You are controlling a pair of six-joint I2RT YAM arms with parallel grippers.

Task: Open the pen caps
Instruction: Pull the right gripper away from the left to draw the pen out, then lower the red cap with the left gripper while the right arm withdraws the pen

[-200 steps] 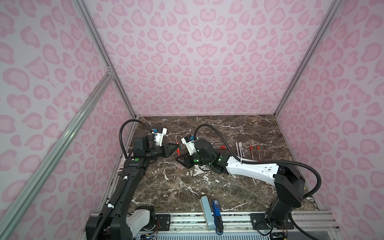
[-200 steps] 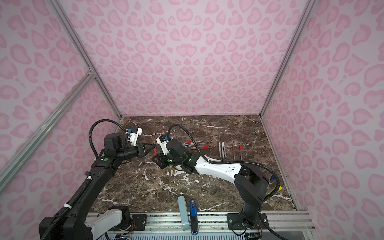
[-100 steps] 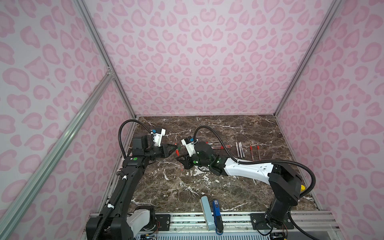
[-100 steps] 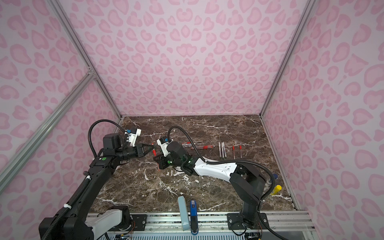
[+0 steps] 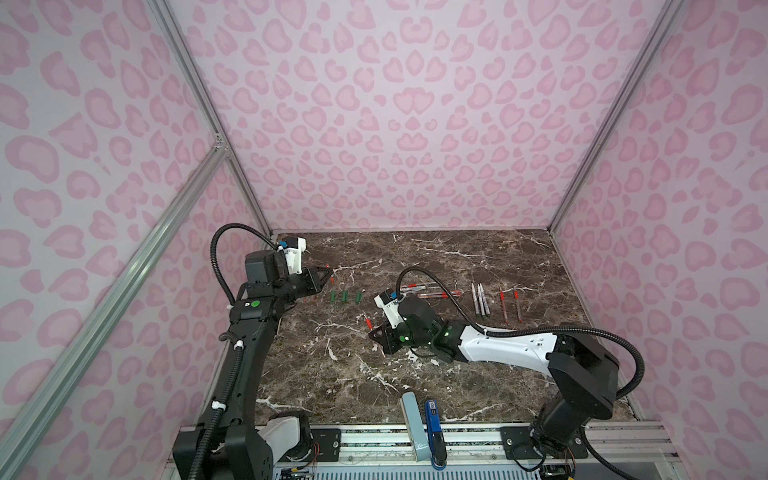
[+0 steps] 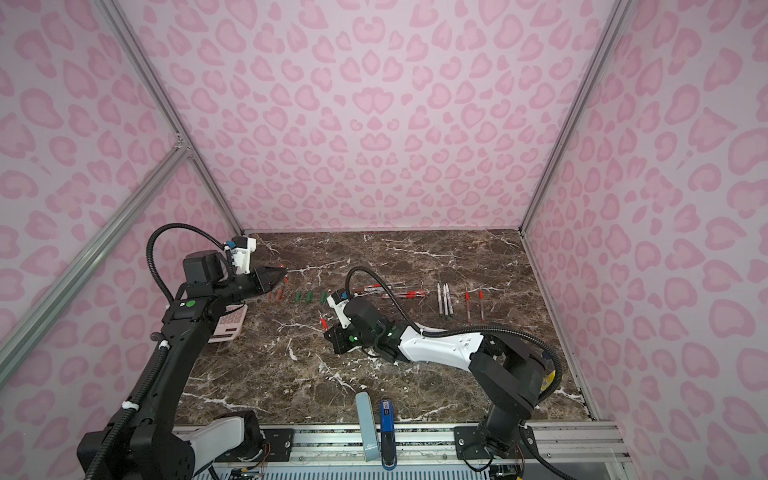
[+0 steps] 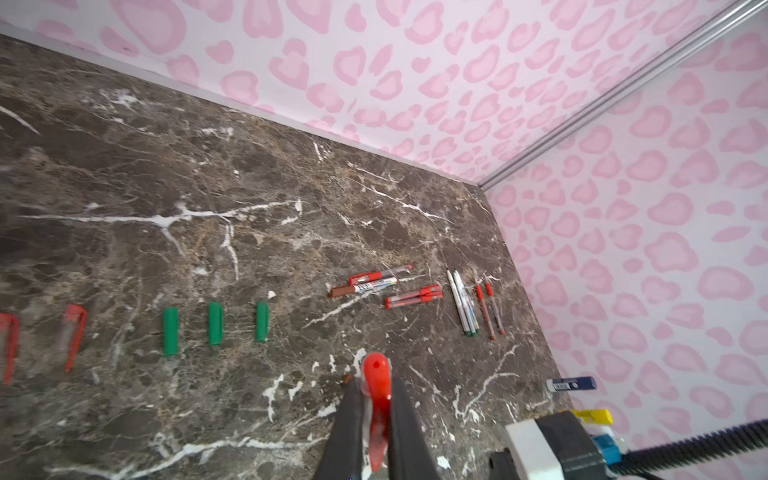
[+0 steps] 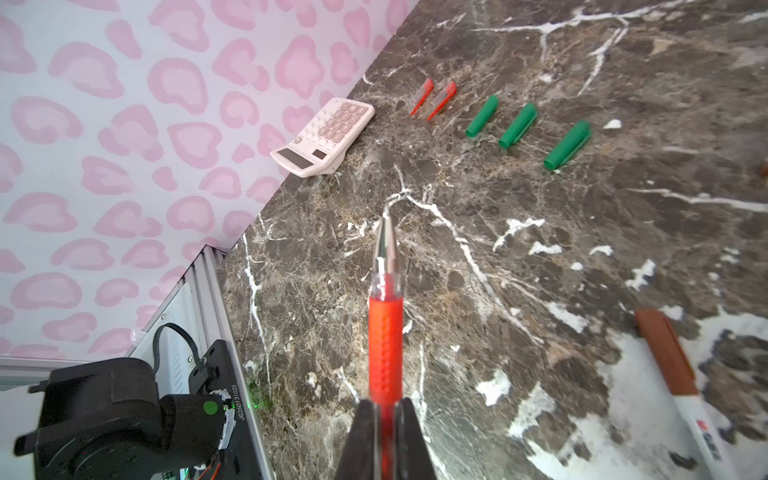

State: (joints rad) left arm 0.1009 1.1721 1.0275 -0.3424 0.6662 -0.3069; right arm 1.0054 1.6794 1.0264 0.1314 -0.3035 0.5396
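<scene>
Shows, from the left wrist, the left jaws pinching a red cap (image 7: 376, 395) above the marble tabletop (image 7: 249, 199), with three green caps (image 7: 215, 324) lying in a row beyond. Shows, from the right wrist, the right jaws clamped on an uncapped red pen (image 8: 385, 332), metal tip bare. Places, in both top views, cap at left rear and pen mid-tabletop, well apart.
</scene>
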